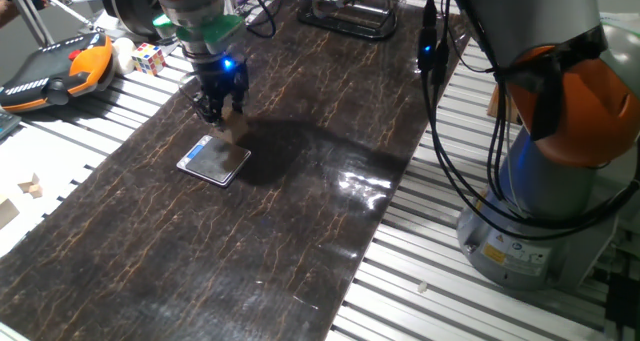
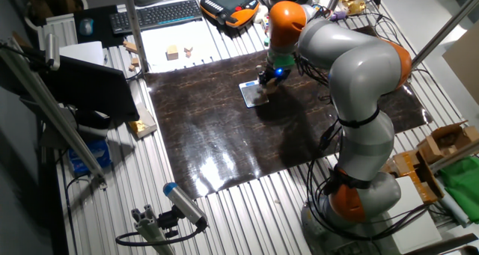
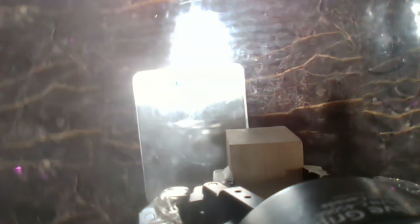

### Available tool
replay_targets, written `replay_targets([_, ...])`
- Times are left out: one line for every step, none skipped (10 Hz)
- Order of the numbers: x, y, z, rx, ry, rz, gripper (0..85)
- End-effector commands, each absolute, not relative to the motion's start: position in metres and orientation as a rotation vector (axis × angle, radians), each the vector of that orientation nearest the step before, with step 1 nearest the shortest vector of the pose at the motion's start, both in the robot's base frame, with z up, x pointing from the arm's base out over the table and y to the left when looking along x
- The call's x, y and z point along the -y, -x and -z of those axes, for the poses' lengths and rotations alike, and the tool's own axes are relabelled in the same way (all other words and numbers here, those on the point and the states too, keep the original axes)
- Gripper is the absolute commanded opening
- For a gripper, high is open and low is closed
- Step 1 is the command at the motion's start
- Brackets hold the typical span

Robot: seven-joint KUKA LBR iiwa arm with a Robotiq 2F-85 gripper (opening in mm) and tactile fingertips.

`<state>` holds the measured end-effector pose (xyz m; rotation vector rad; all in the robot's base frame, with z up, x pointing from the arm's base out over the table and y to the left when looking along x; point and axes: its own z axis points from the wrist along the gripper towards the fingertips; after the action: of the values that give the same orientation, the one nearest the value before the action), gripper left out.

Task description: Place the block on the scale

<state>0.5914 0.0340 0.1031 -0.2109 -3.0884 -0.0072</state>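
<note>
The scale (image 1: 214, 160) is a thin square plate with a silver rim, lying flat on the dark marbled mat (image 1: 300, 201). My gripper (image 1: 222, 109) hangs just behind and right of it, shut on the block (image 1: 237, 129), a small tan wooden cube held low over the mat at the scale's far right edge. In the hand view the block (image 3: 264, 152) overlaps the right edge of the glare-lit scale (image 3: 187, 125). In the other fixed view the gripper (image 2: 267, 81) stands over the scale (image 2: 252, 95).
An orange-black pendant (image 1: 55, 71) and a multicoloured puzzle cube (image 1: 150, 57) lie at the back left. Pale wood scraps (image 1: 30, 186) lie left of the mat. A black metal frame (image 1: 345, 16) stands at the back. The arm's base (image 1: 560, 181) is at the right.
</note>
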Motion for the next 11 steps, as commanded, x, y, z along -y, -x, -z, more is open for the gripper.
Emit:
replay_targets([-0.0341, -0.5917, -0.1023, 3.087, 0.274, 0.020, 33.0])
replay_targets([-0.0344, -0.5914, -0.1024, 3.086, 0.286, 0.025, 33.0])
replay_targets([-0.0344, -0.5912, -0.1024, 3.084, 0.286, 0.022, 33.0])
replay_targets([-0.0338, -0.5918, -0.1013, 3.078, 0.268, 0.024, 33.0])
replay_targets([-0.0332, -0.5919, -0.1002, 3.076, 0.247, 0.021, 33.3])
replay_targets([-0.0338, -0.5912, -0.1008, 3.079, 0.240, 0.022, 33.3])
replay_targets([-0.0336, -0.5918, -0.1006, 3.087, 0.236, 0.018, 33.7])
replay_targets([-0.0329, -0.5922, -0.0994, 3.093, 0.229, 0.017, 34.0])
replay_targets([-0.0329, -0.5922, -0.0994, 3.091, 0.222, 0.005, 34.3])
replay_targets([-0.0329, -0.5922, -0.0994, 3.095, 0.216, -0.009, 34.7])
replay_targets([-0.0329, -0.5922, -0.0994, 3.089, 0.205, -0.002, 33.3])
